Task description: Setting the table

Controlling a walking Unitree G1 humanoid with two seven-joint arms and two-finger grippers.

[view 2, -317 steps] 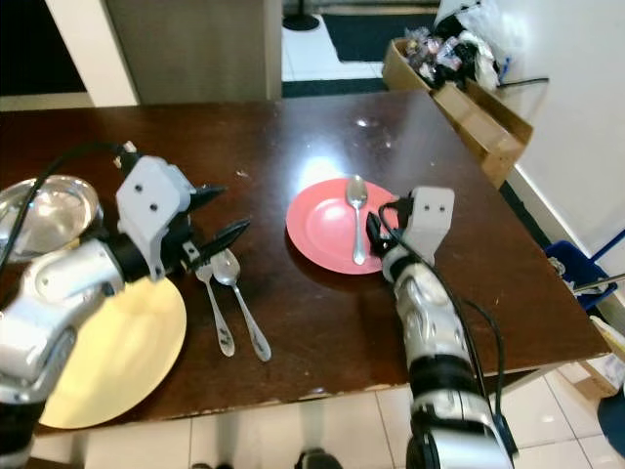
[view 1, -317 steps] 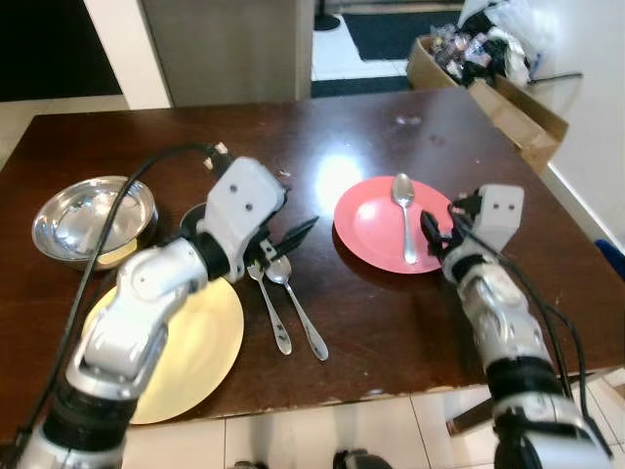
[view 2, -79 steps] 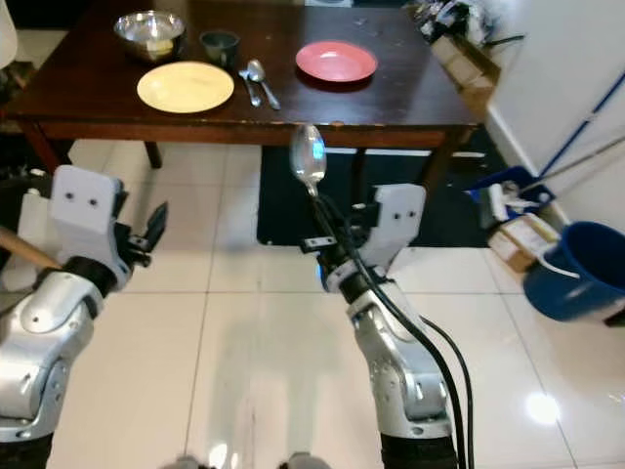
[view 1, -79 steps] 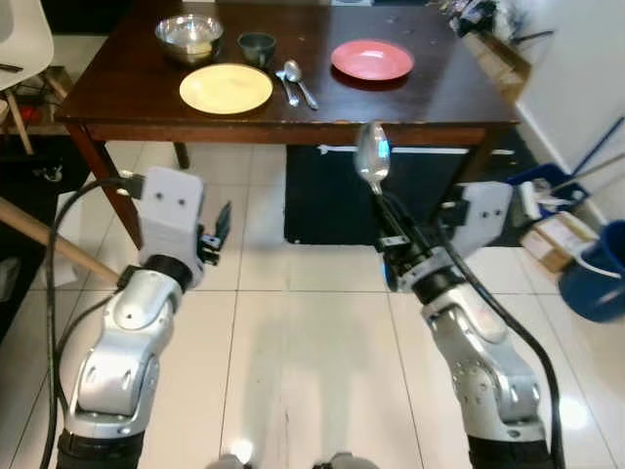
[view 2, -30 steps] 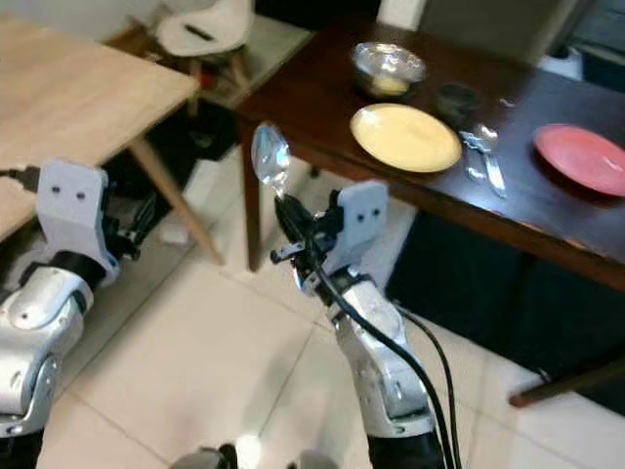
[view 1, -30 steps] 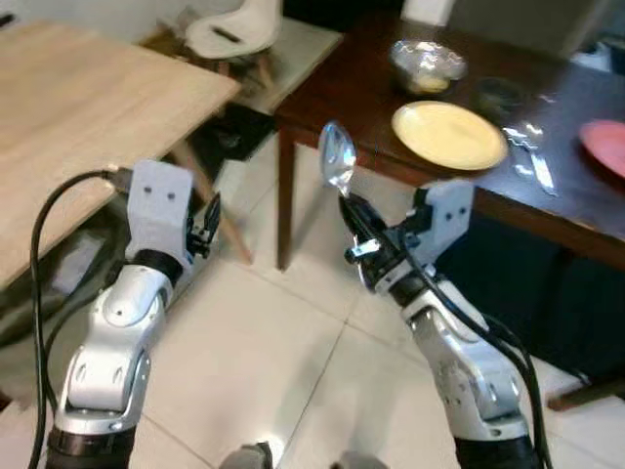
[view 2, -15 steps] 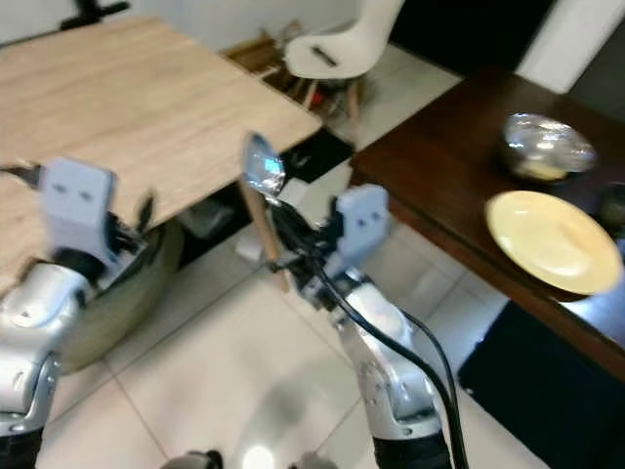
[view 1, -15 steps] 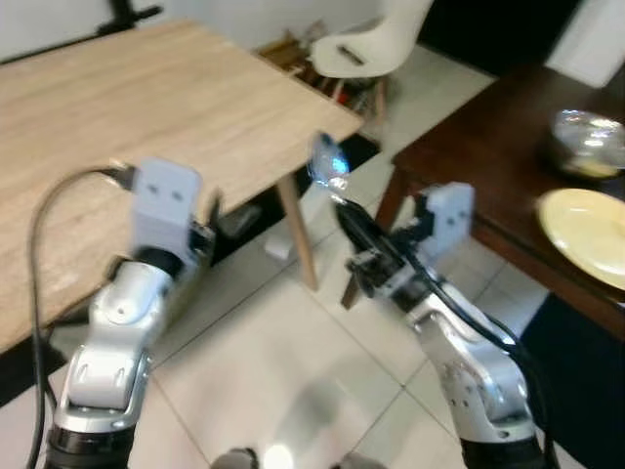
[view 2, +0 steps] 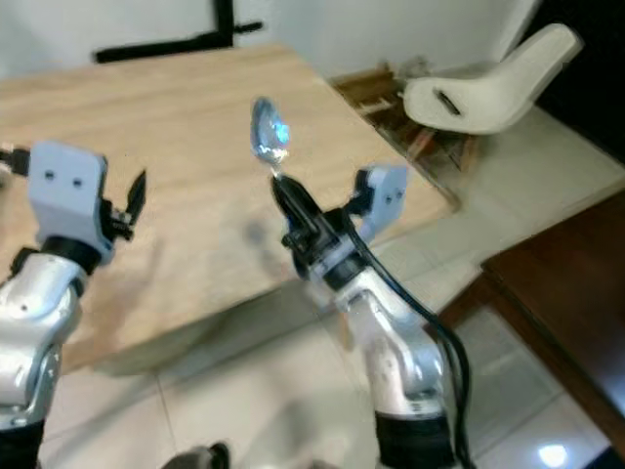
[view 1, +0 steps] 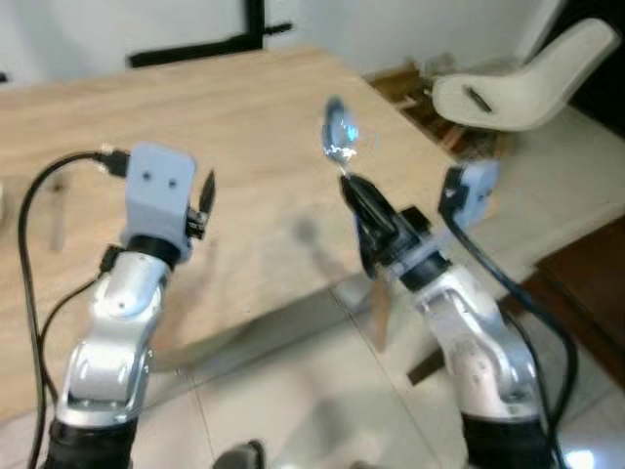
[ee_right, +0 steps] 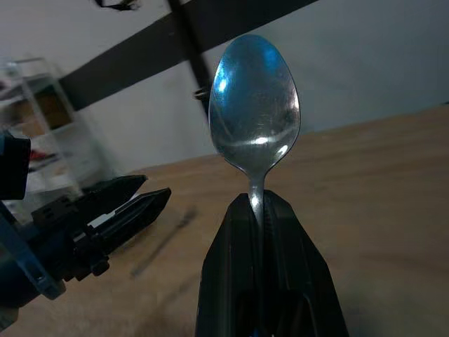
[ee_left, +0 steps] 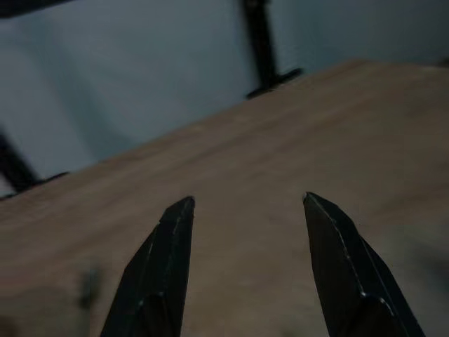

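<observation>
Spoon [ee_right: 255, 112] — now over wooden table [view 1: 195, 156]

Spoon handle [ee_right: 257, 210] swallowed between the clamped fingers of the right gripper [ee_right: 261, 210], its lower length hidden. Beyond the spoon bowl, a smudged dark mark on the wooden table [ee_right: 393, 182], too blurred to identify. Chair [view 1: 518, 83] past the table corner cut off by the edge.

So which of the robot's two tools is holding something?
The right tool. Its fingers are pinched shut on the handle of a spoon pointing up, while the left tool is open with nothing between its fingers.
</observation>
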